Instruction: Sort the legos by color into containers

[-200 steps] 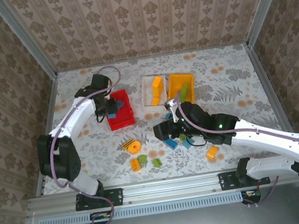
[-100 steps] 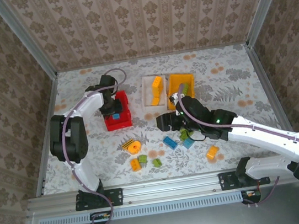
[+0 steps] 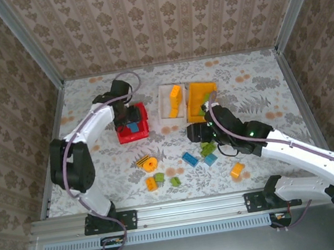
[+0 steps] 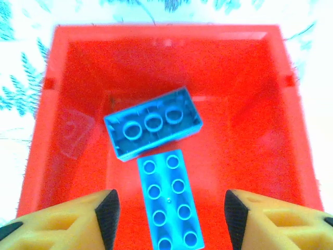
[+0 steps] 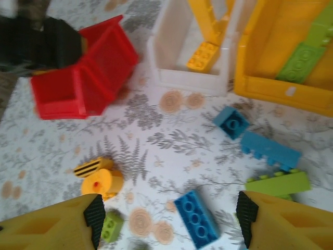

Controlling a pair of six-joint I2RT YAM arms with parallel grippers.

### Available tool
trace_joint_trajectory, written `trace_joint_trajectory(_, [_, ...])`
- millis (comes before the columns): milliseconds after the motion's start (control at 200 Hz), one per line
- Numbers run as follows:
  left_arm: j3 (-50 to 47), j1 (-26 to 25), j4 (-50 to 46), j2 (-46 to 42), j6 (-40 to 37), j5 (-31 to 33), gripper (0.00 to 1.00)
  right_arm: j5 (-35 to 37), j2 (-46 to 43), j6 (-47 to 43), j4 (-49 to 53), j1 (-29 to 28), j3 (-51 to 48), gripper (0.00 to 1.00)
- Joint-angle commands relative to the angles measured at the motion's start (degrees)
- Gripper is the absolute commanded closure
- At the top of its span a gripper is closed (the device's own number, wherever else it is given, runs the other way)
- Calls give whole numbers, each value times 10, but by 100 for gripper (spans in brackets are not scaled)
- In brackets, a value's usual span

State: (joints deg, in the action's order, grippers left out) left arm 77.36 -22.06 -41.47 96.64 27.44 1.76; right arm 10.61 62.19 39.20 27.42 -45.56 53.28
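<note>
The left gripper (image 4: 171,208) hangs over the red bin (image 4: 47,130), jaws wide apart and holding nothing. In that bin an upside-down blue brick (image 4: 153,127) touches a studs-up blue brick (image 4: 169,200). The right gripper (image 5: 171,219) is spread wide and empty above the worktop (image 5: 156,140), where a loose blue brick (image 5: 196,224), a long green brick (image 5: 278,183) and a round orange piece (image 5: 104,182) lie. An orange brick (image 5: 203,54) sits in the white bin (image 5: 190,80); what looks like a green brick (image 5: 302,62) lies in the orange-yellow bin (image 5: 276,94)
</note>
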Motion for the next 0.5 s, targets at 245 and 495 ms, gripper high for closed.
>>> trace_joint_trajectory(245, [-46, -37, -11, -132, 58, -8, 35, 98, -45, 91, 243, 2, -22, 33])
trace_joint_trajectory(495, [-75, -38, -41, -158, 47, 19, 51, 50, -84, 175, 231, 2, -110, 37])
